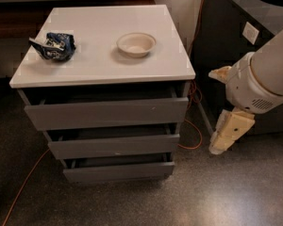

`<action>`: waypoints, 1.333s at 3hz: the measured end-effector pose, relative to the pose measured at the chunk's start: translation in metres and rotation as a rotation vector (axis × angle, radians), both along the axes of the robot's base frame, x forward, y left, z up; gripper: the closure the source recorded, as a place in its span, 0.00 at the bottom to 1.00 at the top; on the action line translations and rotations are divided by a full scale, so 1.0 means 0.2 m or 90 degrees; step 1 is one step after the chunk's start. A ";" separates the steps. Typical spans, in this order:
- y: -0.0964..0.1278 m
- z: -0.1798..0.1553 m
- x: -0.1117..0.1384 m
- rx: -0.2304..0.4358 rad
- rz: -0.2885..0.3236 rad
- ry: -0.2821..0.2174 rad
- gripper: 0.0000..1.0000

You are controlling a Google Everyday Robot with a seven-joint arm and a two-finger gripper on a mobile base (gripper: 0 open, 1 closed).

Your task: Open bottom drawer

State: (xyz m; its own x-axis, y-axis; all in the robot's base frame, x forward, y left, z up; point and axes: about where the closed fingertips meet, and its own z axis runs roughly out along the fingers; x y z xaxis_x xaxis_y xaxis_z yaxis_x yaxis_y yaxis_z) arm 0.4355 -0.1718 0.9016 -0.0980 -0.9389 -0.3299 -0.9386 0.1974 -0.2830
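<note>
The bottom drawer [118,172] is the slimmest grey handleless front, lowest of three under the white-topped cabinet [104,65]. It stands slightly out, with a dark gap above its front. The middle drawer [114,146] and the top drawer [106,113] sit above it, also slightly ajar. My gripper [228,133] is a cream-coloured piece hanging from the white arm [264,79]. It is to the right of the cabinet at about middle-drawer height, apart from the drawers and holding nothing that shows.
A blue chip bag [53,45] and a pale bowl [136,44] lie on the cabinet top. A dark cabinet [226,41] with a white outlet [250,32] stands at the right. An orange cable [191,138] runs along the speckled floor beside the drawers.
</note>
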 end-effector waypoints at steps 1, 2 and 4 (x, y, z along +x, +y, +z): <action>0.10 -0.20 0.01 0.018 0.031 -0.009 0.00; 0.27 -0.53 0.03 0.029 0.068 0.002 0.00; 0.43 -1.03 0.01 0.041 0.102 0.043 0.00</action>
State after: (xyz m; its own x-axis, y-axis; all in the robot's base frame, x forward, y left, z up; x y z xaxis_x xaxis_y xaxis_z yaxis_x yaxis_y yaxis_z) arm 0.4383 -0.0864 0.6958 0.0278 -0.9215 -0.3874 -0.9760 0.0588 -0.2097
